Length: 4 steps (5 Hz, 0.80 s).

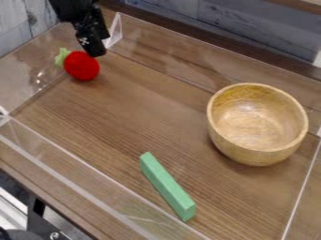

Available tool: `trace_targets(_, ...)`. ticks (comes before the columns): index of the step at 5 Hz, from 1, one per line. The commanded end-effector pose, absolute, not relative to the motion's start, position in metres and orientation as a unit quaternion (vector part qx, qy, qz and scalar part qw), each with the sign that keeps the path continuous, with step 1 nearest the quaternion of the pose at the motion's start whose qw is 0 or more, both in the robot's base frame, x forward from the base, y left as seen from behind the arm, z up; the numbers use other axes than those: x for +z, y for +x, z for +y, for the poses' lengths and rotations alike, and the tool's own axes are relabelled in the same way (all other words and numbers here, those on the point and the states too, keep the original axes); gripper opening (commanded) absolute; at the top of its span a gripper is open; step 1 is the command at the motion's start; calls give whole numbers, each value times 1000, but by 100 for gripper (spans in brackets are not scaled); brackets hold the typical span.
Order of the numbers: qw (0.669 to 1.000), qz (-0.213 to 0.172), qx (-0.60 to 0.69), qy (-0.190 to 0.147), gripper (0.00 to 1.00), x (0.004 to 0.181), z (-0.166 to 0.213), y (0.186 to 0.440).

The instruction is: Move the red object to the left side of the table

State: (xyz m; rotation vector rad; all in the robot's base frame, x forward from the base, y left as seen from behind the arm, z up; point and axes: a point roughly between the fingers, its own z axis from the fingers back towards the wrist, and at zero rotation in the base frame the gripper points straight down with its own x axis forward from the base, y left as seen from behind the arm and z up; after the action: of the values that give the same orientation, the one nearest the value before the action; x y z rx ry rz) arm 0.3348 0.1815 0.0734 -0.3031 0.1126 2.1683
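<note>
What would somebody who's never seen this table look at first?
Probably the big round wooden bowl, all pale yellow on the right side of the brown table. Next might come the bright red toy fruit near the upper left, just below the black gripper. The flat green block stands out too, lying at a slant near the bottom.
</note>
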Motion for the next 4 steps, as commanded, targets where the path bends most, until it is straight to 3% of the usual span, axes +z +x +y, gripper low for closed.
trace_targets(1, 430, 35, 890, -144, 100, 100, 183, 339)
trace_targets(2, 401, 45, 902, -152, 100, 108, 179, 338)
trace_targets(4, 346, 54, 922, -165, 100, 107, 153, 353)
